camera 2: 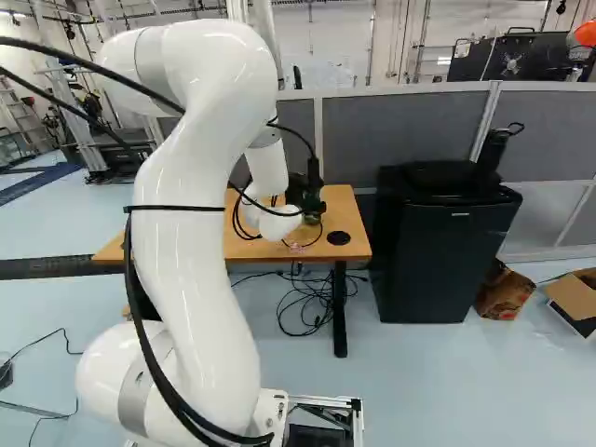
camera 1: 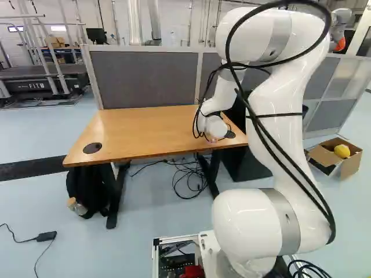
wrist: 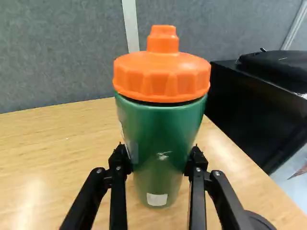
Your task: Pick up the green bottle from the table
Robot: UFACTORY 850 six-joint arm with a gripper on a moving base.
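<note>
As my gripper point(camera 2: 307, 194) closes around the green bottle point(wrist: 163, 124), its two fingers point(wrist: 118, 172) touch opposite sides of the body, below the orange lid point(wrist: 162, 76). The bottle is upright over the wooden table point(wrist: 48, 143); I cannot tell whether its base touches the top. A round black grommet point(camera 2: 339, 237) lies nearer me than the bottle. In the right base view, the black fridge point(camera 2: 438, 251) stands right of the bottle, and the grey partition point(camera 2: 400, 130) rises behind it.

tabletop point(wrist: 48, 143): smooth wood, slight sheen; bottle point(wrist: 160, 127): smooth glossy green body, lid point(wrist: 163, 79) satin orange plastic; far partition point(camera 1: 145, 78): matt grey cloth, slightly rough; arm point(camera 2: 200, 270): smooth, glossy white; box point(camera 1: 350, 165) on the right: matt brown cardboard
</note>
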